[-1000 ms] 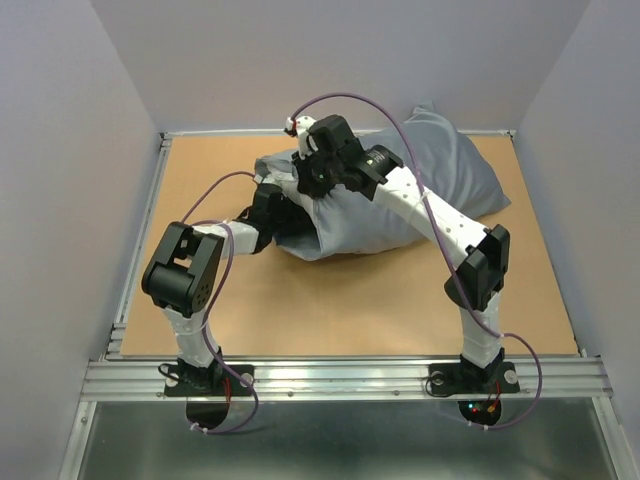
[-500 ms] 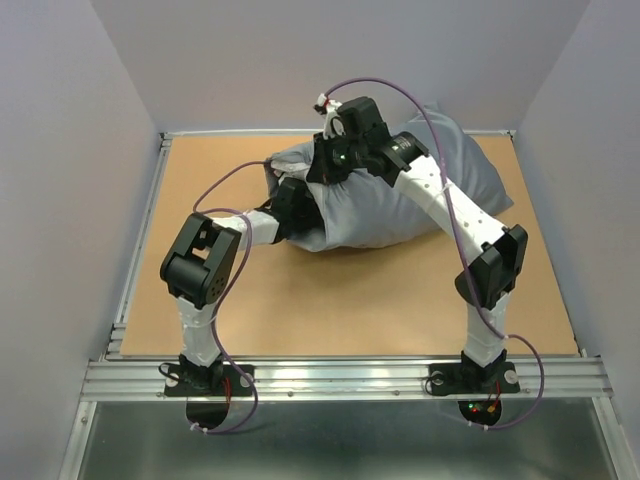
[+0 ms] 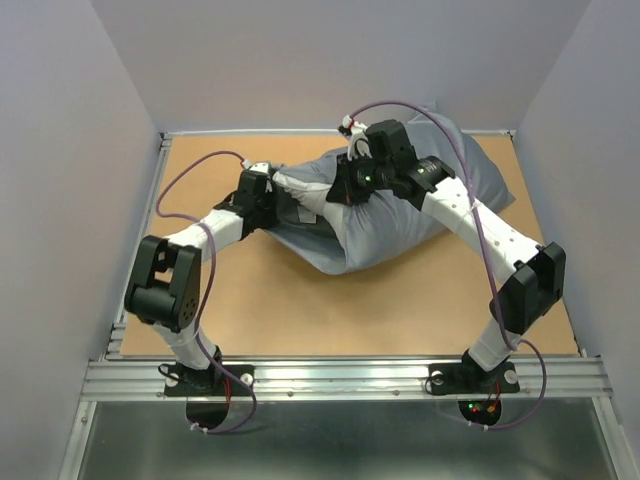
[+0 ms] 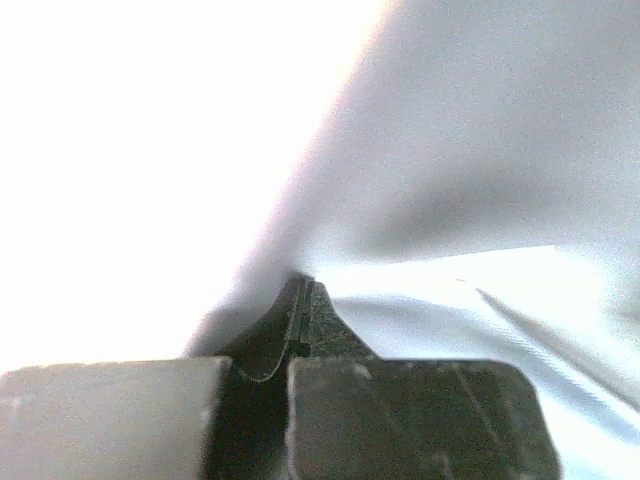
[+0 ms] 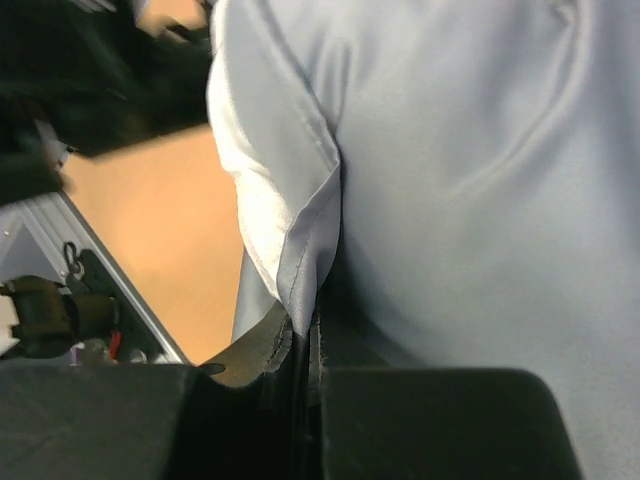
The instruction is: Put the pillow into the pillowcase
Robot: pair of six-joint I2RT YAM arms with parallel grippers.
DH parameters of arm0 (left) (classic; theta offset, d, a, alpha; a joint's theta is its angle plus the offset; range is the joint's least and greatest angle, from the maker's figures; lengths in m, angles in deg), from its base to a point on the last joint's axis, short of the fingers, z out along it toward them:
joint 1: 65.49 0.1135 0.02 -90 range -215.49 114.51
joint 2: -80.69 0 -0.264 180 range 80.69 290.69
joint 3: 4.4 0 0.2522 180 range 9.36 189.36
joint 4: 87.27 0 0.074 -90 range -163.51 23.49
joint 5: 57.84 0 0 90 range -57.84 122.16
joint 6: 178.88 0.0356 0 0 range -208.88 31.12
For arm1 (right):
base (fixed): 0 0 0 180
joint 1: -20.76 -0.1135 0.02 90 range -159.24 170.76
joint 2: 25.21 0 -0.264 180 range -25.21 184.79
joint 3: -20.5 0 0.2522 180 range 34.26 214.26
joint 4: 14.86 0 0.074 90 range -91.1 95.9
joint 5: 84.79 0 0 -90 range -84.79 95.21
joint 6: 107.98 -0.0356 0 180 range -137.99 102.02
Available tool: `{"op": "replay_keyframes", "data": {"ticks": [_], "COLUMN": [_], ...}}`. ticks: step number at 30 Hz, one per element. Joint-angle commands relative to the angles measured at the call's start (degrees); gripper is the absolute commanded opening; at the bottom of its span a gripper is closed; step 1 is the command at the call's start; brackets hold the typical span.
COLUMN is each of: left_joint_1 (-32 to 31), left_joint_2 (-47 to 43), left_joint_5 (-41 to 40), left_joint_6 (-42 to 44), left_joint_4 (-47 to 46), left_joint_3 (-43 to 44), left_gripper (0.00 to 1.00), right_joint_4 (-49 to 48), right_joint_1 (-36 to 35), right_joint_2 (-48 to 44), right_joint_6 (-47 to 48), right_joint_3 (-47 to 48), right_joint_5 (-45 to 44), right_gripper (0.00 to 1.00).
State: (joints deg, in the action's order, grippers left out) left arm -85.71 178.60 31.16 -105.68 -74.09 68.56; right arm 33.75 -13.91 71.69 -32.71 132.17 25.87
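Pillowcase (image 3: 400, 225) lies across the far half of the table (image 3: 300, 300), a plump blue-grey bundle running from the ctr out toward the far right corner, w/ its near bulge sagging toward the middle of the board. It's clearly stuffed: the pillow (image 5: 250, 170) is inside, and in the right wrist view a paler off-white strip of it peeks out past the case's stitched hem. How much of it is out I can't tell from above. The left gripper (image 3: 266, 190) is at the bundle's left end, arm reaching in low from the left side. Its jaws are squeezed right together on a thin fold of the pillowcase (image 4: 470, 150), cloth rising straight up out of the pinch (image 4: 305, 292); the rest of that view is blown out white. The right gripper (image 3: 347, 188) comes in over the top of the bundle from the right side, wrist bent down, and it's clamped tight too (image 5: 305, 335), on the hem of the pillowcase (image 5: 470, 200) just where the edge folds over. The two pinch points sit near each other, w/ a lighter band of cloth running btw them.
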Motion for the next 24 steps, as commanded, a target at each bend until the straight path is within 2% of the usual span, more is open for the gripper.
{"op": "replay_keyframes", "data": {"ticks": [1,4,10,12,14,15,16,19,20,24], "left_joint_1": [3.8,4.1,4.1,4.1,2.4,1.5,-1.6,-7.8,-9.4,-11.3], "left_joint_2": [-9.8,-14.8,-20.8,-22.1,-24.1,-24.5,-24.7,-24.4,-23.5,-15.7], "left_joint_5": [0.1,7.7,12.8,21.1,25.6,27.0,28.6,30.7,30.1,30.5], "left_joint_6": [6.7,7.5,5.5,5.9,6.0,7.0,9.0,18.8,25.8,38.3], "left_joint_4": [4.1,2.0,1.0,-2.7,-7.7,-9.4,-11.6,-16.8,-17.2,-20.9], "left_joint_3": [-2.3,-4.8,-8.9,-10.7,-13.8,-14.7,-15.5,-17.5,-17.3,-14.9], "left_gripper": [0.00,0.00,0.00,0.00,0.20,0.37,0.41,0.48,0.49,0.49], "right_joint_4": [-7.3,-9.5,-12.2,-12.6,-13.0,-13.1,-13.1,-13.2,-13.2,-13.6], "right_joint_1": [0.4,0.3,0.9,1.1,1.1,1.1,1.1,1.1,1.1,1.1], "right_joint_2": [-4.2,-3.2,-1.3,-1.7,-1.5,-1.2,-0.6,0.6,0.9,1.4], "right_joint_6": [3.7,3.9,2.3,0.7,-1.5,-2.2,-3.0,-4.8,-5.1,-6.7], "right_joint_3": [-6.8,-10.5,-13.0,-11.8,-10.5,-8.8,-8.1,-6.3,-6.2,-5.8], "right_joint_5": [0.3,0.2,-0.6,1.3,2.8,3.8,4.1,5.5,6.5,8.0], "right_gripper": [0.01,0.00,0.01,0.00,0.01,0.01,0.01,0.01,0.01,0.01]}}
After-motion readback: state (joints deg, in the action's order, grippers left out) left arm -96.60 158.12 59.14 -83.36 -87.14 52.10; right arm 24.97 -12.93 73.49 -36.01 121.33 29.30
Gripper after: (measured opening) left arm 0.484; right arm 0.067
